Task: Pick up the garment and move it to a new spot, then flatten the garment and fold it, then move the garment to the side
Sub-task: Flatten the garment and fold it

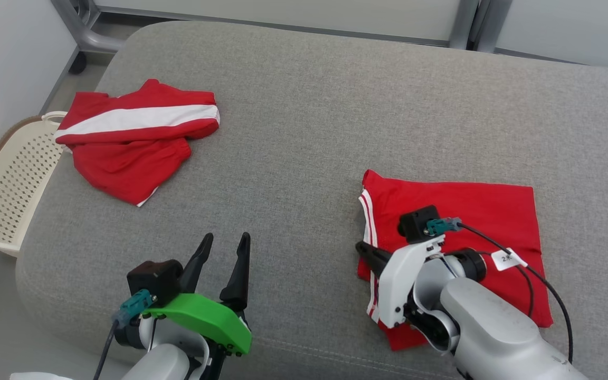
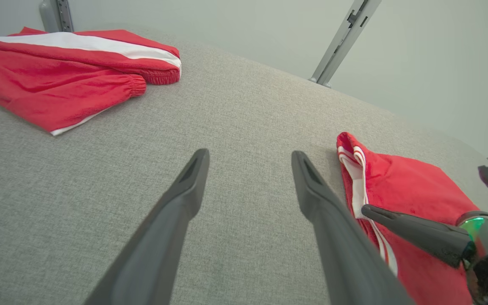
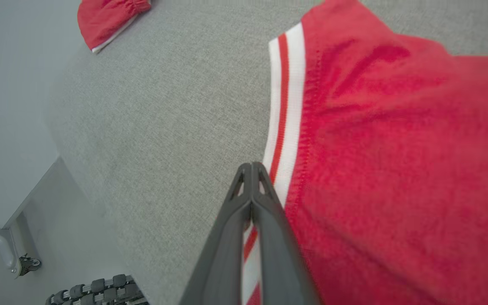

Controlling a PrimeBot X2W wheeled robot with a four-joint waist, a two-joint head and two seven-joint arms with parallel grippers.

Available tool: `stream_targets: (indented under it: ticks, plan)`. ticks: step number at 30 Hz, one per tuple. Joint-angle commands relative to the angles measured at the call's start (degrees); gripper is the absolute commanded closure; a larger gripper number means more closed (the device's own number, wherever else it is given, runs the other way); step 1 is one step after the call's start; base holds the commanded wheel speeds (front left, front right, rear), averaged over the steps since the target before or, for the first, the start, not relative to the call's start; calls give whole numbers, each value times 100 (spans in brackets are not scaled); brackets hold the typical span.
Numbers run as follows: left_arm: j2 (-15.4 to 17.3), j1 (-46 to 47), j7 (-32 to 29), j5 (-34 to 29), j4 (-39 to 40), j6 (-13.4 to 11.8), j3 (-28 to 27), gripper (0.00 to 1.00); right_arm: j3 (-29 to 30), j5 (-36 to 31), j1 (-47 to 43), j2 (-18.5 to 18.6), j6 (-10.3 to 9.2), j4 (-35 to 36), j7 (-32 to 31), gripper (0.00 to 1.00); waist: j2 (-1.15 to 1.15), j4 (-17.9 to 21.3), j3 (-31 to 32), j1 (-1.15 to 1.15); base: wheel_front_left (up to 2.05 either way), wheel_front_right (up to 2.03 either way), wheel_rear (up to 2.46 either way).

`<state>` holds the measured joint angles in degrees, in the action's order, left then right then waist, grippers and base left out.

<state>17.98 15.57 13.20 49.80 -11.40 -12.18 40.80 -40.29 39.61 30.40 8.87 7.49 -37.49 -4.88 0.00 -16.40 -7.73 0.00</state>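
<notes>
Right wrist view | right pincer (image 3: 252,166) closed at striped hem (image 3: 286,106) of folded red garment (image 3: 396,169) on grey padded surface (image 3: 163,127), hold unclear | left pincer (image 1: 226,238) wide open, empty | check you've caught every layer, then slide it low sideways.

Bare cushion (image 1: 293,158) left of garment (image 1: 457,221), basket (image 1: 8,190) far left

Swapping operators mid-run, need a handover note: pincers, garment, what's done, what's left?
Left pincer: open, empty, over the grey cushion.
Right pincer: shut, tips at the white-striped edge of the folded red garment; can't tell whether cloth is pinched.
Done: garment lies flat and folded, near right.
Left: move it to the side.
Other: red white-banded garment far left, beside a cream basket.
</notes>
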Motion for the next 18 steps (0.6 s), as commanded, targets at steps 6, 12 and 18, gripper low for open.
stream_targets:
  ticks: [6,12,18]
  plan:
    - [-1,46,38,6,-34,-8,-39,0,-398,364,379,-55,0,-77,332,100,0,91,33,0,0,0,0]
    - [45,-45,38,9,-6,-42,-32,0,-323,672,644,235,0,-50,686,100,0,255,146,0,0,0,0]
    - [90,-118,-4,-4,67,-81,16,0,-72,812,735,772,0,-51,804,91,0,501,295,0,0,0,0]
